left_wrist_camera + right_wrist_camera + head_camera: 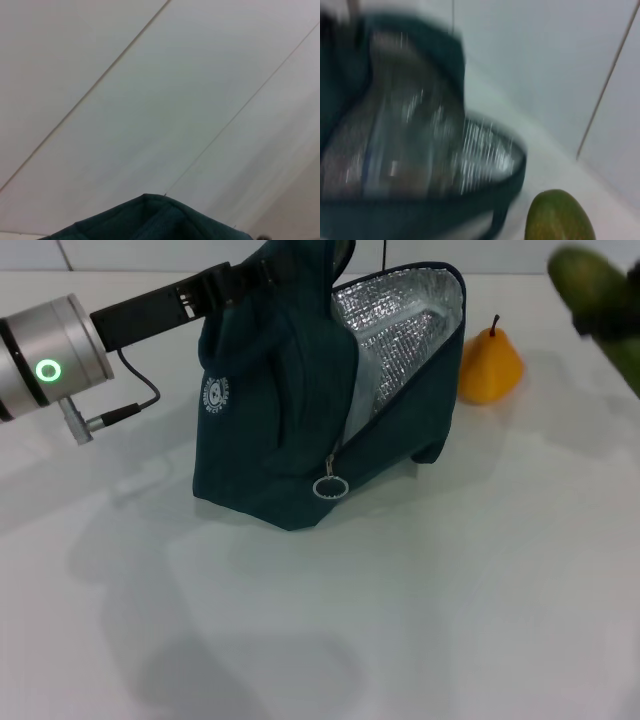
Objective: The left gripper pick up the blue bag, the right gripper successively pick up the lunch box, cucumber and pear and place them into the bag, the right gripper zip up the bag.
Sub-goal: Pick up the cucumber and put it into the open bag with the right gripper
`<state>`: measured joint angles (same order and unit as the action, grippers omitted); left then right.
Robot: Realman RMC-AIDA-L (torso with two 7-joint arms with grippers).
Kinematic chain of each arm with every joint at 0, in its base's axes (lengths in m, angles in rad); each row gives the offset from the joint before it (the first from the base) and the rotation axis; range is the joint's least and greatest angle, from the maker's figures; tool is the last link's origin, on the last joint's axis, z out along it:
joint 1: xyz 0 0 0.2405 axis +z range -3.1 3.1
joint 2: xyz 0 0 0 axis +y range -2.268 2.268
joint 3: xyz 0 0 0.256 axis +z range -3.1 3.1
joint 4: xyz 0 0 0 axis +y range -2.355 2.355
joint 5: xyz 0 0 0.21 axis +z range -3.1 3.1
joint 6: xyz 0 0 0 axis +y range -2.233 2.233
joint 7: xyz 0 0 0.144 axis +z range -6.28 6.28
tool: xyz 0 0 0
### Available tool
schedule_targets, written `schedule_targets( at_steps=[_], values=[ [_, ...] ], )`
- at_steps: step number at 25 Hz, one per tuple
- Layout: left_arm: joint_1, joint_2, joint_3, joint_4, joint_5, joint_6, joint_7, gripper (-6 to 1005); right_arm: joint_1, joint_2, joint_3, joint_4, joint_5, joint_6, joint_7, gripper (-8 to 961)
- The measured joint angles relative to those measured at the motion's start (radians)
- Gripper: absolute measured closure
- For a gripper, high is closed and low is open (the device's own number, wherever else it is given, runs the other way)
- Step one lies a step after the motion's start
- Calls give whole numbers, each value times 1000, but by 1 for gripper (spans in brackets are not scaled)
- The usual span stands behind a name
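The blue bag (270, 440) stands on the white table, its mouth open and its silver lining showing. My left gripper (245, 280) is shut on the bag's top and holds it up; the bag's top edge also shows in the left wrist view (150, 220). A pale lunch box (400, 355) lies inside the bag. My right gripper (612, 322) is raised at the far right, shut on the green cucumber (588, 282), to the right of the bag's mouth. The right wrist view shows the cucumber's tip (560, 217) near the open bag (420, 215). The yellow pear (490, 365) stands on the table right of the bag.
The bag's round zip pull (330, 487) hangs at the low end of the open zip. The left arm's silver link (50, 355) and its cable reach over the table at the left. White table (400, 610) stretches in front of the bag.
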<state>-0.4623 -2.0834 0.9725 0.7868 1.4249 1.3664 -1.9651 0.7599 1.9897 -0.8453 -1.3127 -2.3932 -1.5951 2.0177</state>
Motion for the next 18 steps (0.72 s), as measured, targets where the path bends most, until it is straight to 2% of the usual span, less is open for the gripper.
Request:
schedule_targets(
  at_steps=[5,9,13,18],
  values=[
    [-4,-1,0,0,0,-1,0,954,-45,-1,1,-45,264,108,-48,376],
    [-8,-1,0,0,0,-1,0,954,-52,7,2,-26,445,175,-125,374],
    [-8,-2,0,0,0,-1,0,954,-39,11,-5,50,570,213,-203,372],
    [-8,-4,0,-2,0,-2,0,955,18,11,-9,242,652,242,-315,370]
  ],
)
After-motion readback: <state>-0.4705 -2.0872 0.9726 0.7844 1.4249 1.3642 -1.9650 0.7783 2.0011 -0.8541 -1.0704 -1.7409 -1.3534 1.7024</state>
